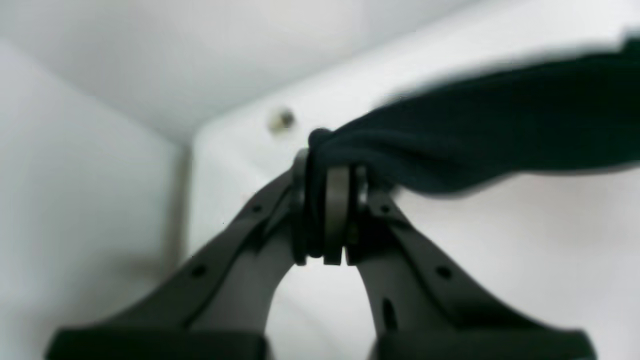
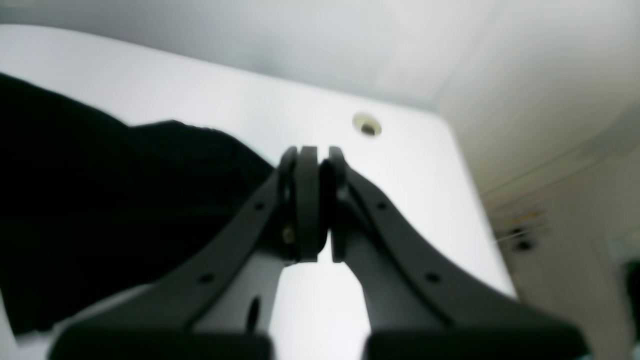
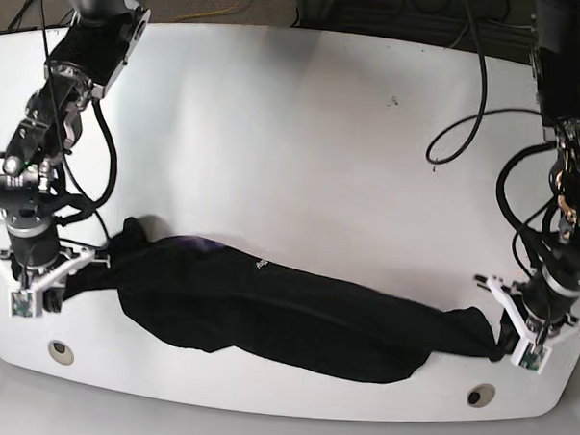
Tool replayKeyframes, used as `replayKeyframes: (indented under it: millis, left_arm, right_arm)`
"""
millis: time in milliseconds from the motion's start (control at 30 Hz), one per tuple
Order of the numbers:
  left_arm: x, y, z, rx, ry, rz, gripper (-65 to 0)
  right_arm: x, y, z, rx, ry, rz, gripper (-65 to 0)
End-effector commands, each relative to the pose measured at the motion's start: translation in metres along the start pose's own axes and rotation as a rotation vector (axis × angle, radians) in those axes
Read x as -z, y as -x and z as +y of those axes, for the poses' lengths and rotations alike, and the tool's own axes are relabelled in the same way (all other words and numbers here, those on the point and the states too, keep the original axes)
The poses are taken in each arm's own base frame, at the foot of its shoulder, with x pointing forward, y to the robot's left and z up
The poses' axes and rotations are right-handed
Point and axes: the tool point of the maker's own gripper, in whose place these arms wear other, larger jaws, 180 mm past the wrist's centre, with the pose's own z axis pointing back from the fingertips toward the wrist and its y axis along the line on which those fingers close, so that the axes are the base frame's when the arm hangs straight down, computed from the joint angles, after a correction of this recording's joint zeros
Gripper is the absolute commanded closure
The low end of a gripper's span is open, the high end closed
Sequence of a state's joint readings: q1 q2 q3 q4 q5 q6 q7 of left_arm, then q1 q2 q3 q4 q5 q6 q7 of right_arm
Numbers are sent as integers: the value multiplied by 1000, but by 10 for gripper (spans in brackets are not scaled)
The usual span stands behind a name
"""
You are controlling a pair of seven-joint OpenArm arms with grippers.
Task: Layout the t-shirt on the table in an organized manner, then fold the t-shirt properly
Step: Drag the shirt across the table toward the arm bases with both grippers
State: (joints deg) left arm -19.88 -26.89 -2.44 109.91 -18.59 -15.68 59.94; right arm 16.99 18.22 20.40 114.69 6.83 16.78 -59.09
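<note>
I've got both arms reaching down high above the near edge of the counter (image 3: 304, 112), one at each end of the t-shirt (image 3: 286, 318). My left arm, on the right of the base view, drops almost straight down from its mount, cables looping beside it, and its wrist angles in toward the cloth. The left fingers (image 1: 327, 200) are pinched tight on a bunched corner of black fabric; in the wrist view the cloth spills out above the pads and runs off to the right, held high above the white surface. My right arm, on the left of the base view, comes down in a bent line with the wrist well above the counter. The right fingers (image 2: 315, 200) are clamped together too, with dark cloth pressed against them on the left side. The t-shirt hangs stretched into a long, rumpled band above the front of the counter, between the two round metal inserts (image 3: 61, 350), a bit of purple showing near its left end.
</note>
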Motion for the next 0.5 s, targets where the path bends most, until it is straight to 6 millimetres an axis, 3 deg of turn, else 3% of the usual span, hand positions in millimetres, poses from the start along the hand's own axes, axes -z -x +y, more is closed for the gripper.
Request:
replayKeyframes:
  millis: [0, 133, 267, 467]
  left_arm:
    - [-7, 13, 4, -13, -23, 1, -27]
    - [-11, 64, -9, -49, 2, 109, -27]
    - [-17, 103, -30, -90, 41, 193, -26]
    - [-36, 158, -43, -123, 58, 323, -26]
  right_arm:
    - [-9, 12, -14, 37, 9, -5, 0]
    - [-15, 47, -10, 79, -27, 66, 0]
    - [-24, 82, -4, 116, -45, 140, 0]
    - [-43, 136, 7, 167, -75, 262, 0]
